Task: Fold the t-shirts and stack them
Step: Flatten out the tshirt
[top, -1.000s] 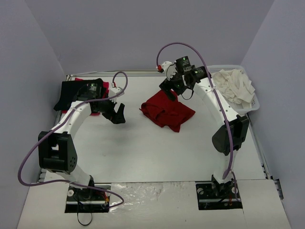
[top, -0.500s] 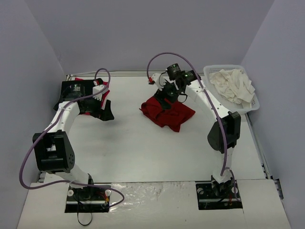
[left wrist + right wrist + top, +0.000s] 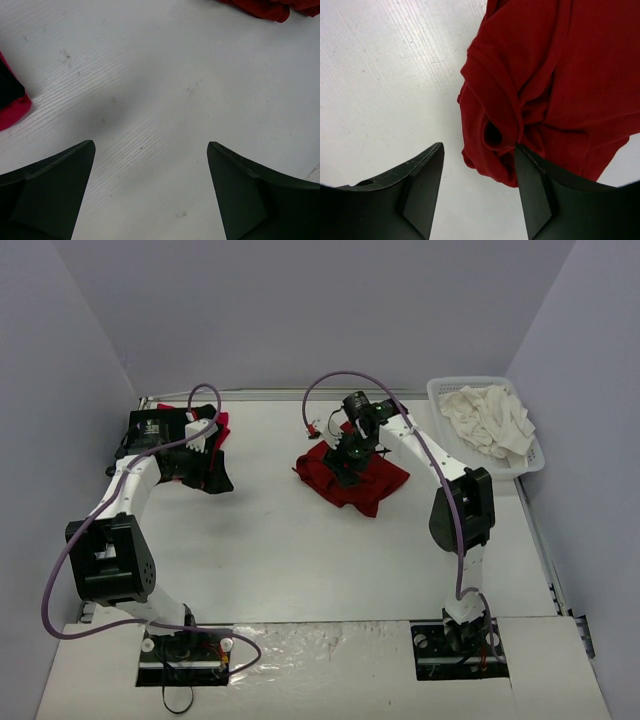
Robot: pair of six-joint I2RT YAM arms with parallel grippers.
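Right claw [image 3: 477,150] stands partly open over the edge of the dark red t-shirt [image 3: 545,75], which lies crumpled mid-table; a fold sits between its fingers [image 3: 535,195], unclamped. Left claw [image 3: 150,145] gapes wide, holding nothing, above the table [image 3: 165,75] just beside the black t-shirt [image 3: 7,87].

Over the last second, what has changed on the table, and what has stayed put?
The right gripper came down and leftward onto the edge of the dark red t-shirt, its jaws narrowing around a fold but not yet pinching it. The left gripper, wide open, drew back leftward towards the bright red t-shirt. The dark red t-shirt stayed crumpled in place; the cream-white t-shirts stayed in the basket.
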